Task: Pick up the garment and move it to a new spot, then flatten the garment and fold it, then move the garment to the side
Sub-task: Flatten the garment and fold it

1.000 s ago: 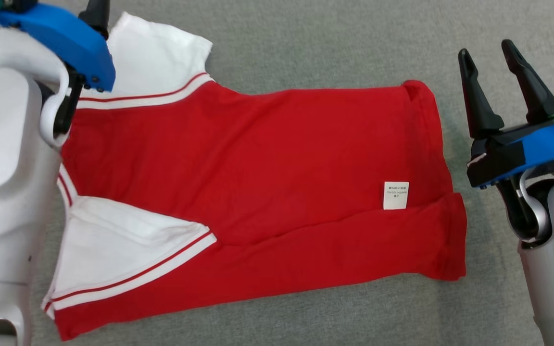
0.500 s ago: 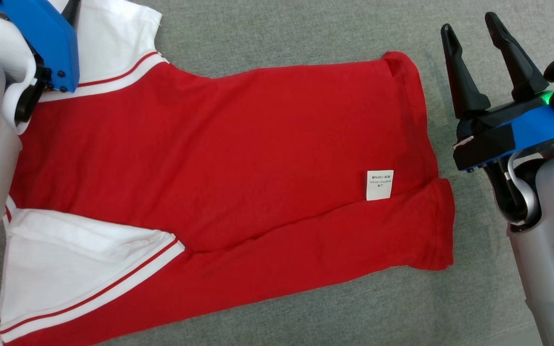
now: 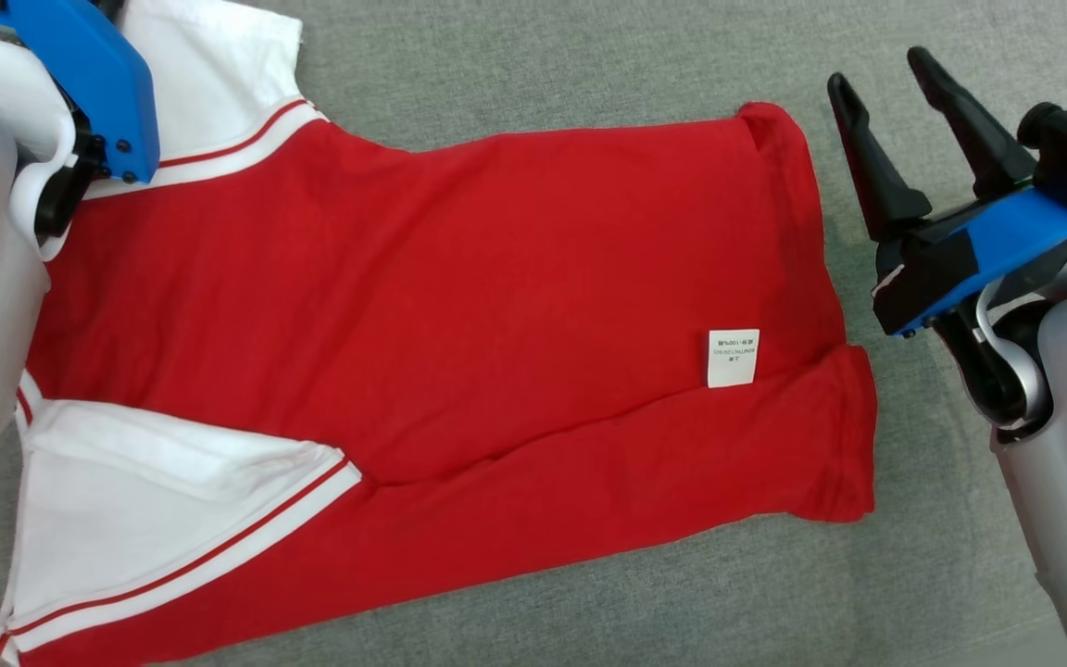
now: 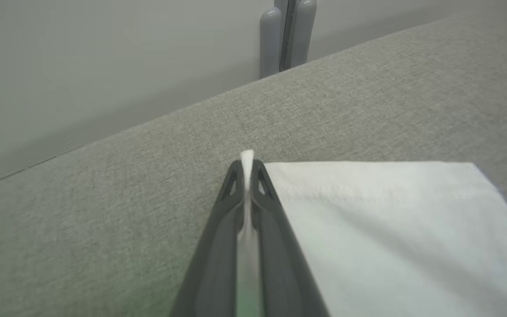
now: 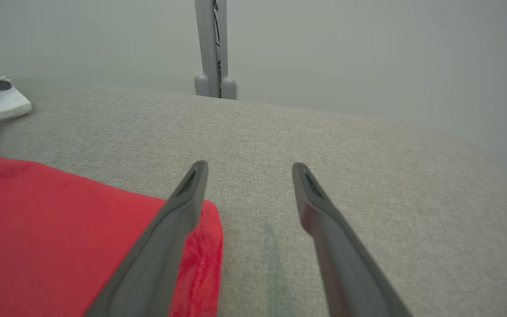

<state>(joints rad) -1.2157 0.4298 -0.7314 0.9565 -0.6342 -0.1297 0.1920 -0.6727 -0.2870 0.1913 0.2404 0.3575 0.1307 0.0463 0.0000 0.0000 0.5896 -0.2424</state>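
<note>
Now — red T-shirt [image 3: 459,296] looks soft, light; left gripper [image 4: 247,165] pinching its white sleeve [image 4: 390,229].
Empty right gripper [image 3: 878,68] spread wide beside the hem [image 3: 853,435] — grip there.

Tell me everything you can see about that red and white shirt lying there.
The shirt is red, soft knit-looking cloth, with white sleeves trimmed in red stripes and a small white label near the hem. It lies spread mostly flat, sideways, on the grey fabric surface, a long crease running along its lower part. The left gripper is shut on the far sleeve's edge.
</note>
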